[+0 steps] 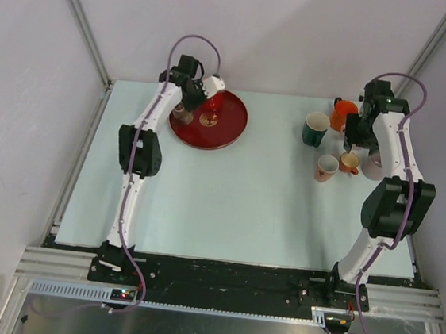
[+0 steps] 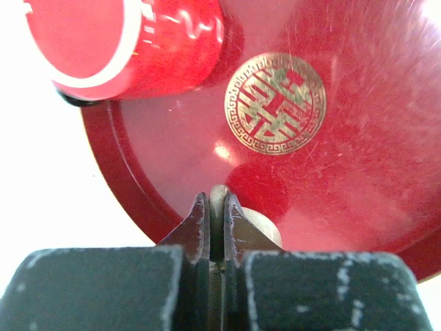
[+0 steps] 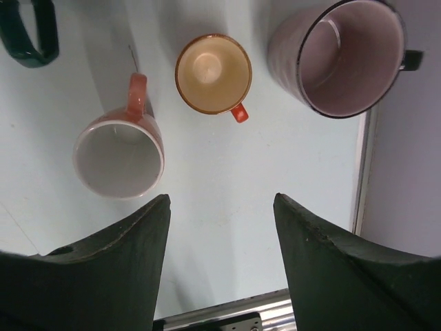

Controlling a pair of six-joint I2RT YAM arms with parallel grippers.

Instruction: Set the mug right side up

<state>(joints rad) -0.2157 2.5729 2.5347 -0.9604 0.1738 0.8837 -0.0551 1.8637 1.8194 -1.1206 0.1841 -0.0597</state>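
At upper left in the left wrist view, I am judging the glossy red ceramic mug (image 2: 138, 41) stiff, slippery and best pinched at its rim, with the left gripper (image 2: 217, 201) sitting jaws together.

The plate (image 2: 344, 200) is glossy deep red with a gold fretwork emblem (image 2: 275, 103); the red mug (image 2: 138, 41) bears white lines. On the pale green table (image 1: 227, 199), the cup (image 3: 213, 73) is orange with cream inside, the pink mug (image 3: 120, 157) white inside, the big mug (image 3: 344, 55) mauve, dark-rimmed.

Green mug (image 1: 316, 130), salmon mug (image 3: 120, 157), small orange cup (image 3: 213, 74), perhaps lilac mug (image 3: 344, 58), all upright.
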